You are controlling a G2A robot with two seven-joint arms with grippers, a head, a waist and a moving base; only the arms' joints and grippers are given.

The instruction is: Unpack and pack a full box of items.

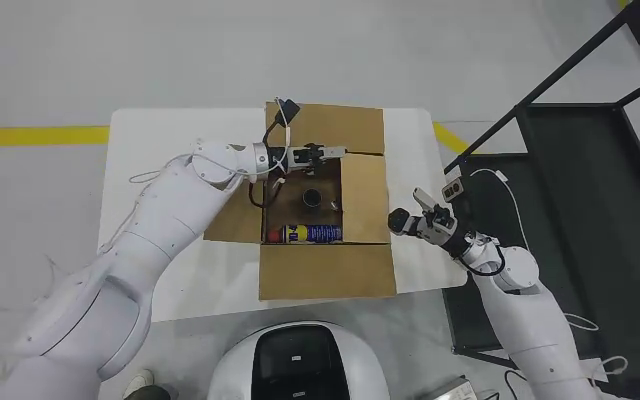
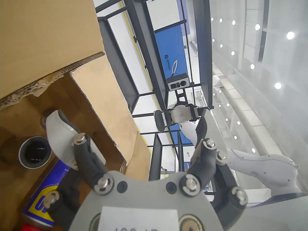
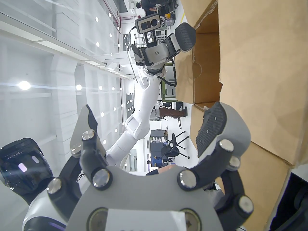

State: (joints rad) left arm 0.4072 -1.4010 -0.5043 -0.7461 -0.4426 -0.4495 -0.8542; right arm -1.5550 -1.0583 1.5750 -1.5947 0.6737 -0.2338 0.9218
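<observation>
unpacking appears to be the step in hand, since items lie in the box [image 1: 325, 270], which stands open on the tabletop [image 1: 150, 150] with its flaps spread. the left tool [image 1: 335, 152] hangs over the far side of the opening, fingers spread, gripping nothing. the right tool [image 1: 398, 220] sits just beside the right flap, likewise spread and empty. inside, a can [image 1: 310, 233] lies on its side along the near wall, and a dark cup [image 1: 313, 198] stands upright near the middle. recommended: lower the left tool straight down over the cup, straddle its rim, keep clear of can and walls, then close. keep the right tool off the flap.
</observation>
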